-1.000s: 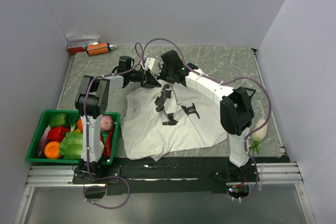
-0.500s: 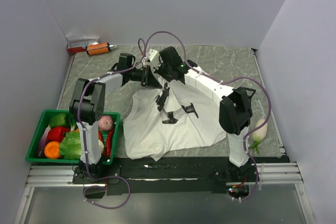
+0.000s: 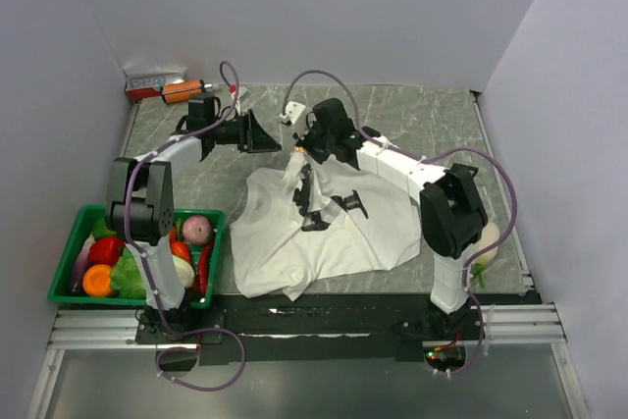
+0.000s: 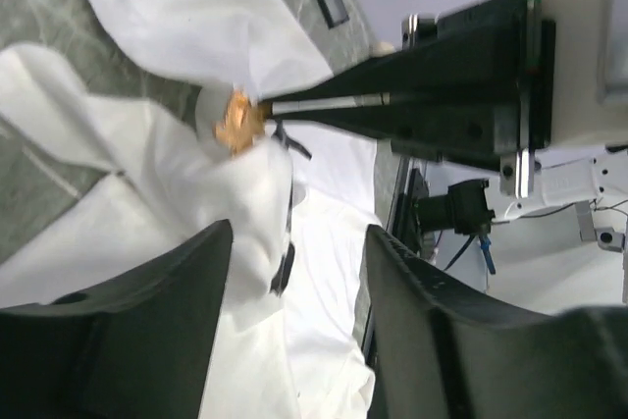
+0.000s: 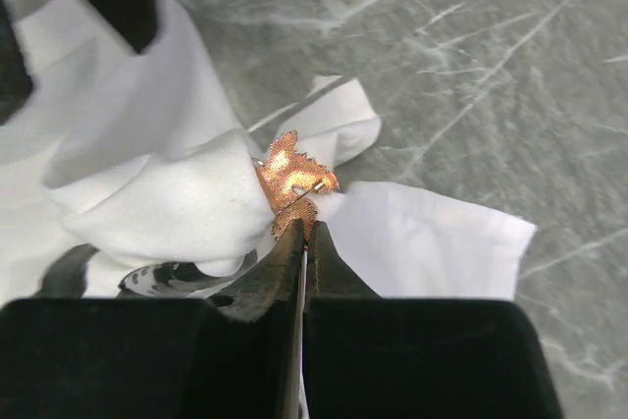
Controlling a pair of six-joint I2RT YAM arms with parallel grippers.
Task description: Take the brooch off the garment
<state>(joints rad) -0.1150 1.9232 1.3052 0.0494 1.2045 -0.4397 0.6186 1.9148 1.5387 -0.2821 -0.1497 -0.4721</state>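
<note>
Two arms work over one garment (image 3: 324,233), a white T-shirt with black printed shapes, spread on the near middle of the table (image 3: 442,125). There is one brooch (image 5: 294,179), a tiny orange-red piece with a ragged edge. It sits at the top of a bunched fold of cloth pulled up at the shirt's far edge, touching that fold. The right gripper (image 5: 304,233) is clenched, its two thin fingertips pressed together on the brooch's lower edge. The left gripper (image 3: 257,132) hangs to the left of the fold, apart from the cloth, with its jaws spread and nothing between them (its wrist view shows the shirt, the brooch and the right gripper beyond the gap). At the near left stands one green basket (image 3: 74,233) heaped with vegetables, among them a red onion (image 3: 197,230) and a leafy green head (image 3: 132,267); the full count is hidden by the arm. In the far left corner lie one orange bottle (image 3: 183,91) with a black cap and, just beside it, one small box (image 3: 152,82). One pale long vegetable (image 3: 483,242) lies at the right edge, partly behind the right arm. The tabletop is grey-green stone with pale veins, and plain pale walls (image 3: 343,7) close it in on three sides.
</note>
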